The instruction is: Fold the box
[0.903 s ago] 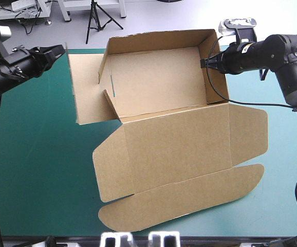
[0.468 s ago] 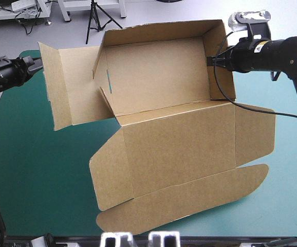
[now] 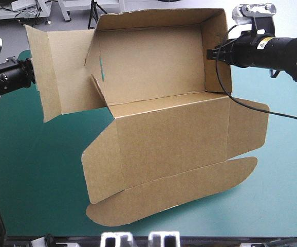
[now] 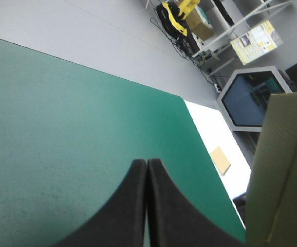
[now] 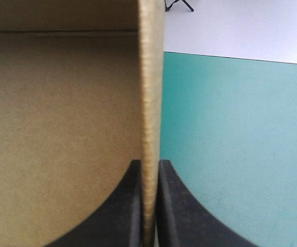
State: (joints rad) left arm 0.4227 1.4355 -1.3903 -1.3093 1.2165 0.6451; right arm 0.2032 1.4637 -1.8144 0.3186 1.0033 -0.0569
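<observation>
The brown box is an open tray, tipped up so its inside faces the camera. Its flat lid slopes down toward the table's near edge, ending in a rounded tuck flap. My right gripper is shut on the tray's right wall, whose edge runs between the fingers of the right gripper. A wide side flap stands out to the left. My left gripper is level with that flap's outer edge. The left gripper is shut with nothing in it, the board beside it.
The teal-green table lies bare left of the lid and along the right side. The box's rounded flap reaches close to the near edge. Beyond the far edge is grey floor.
The box has risen and tipped toward the camera, carried by my right gripper. Its left flap, standing out earlier, still does. My left arm has moved only a little.
</observation>
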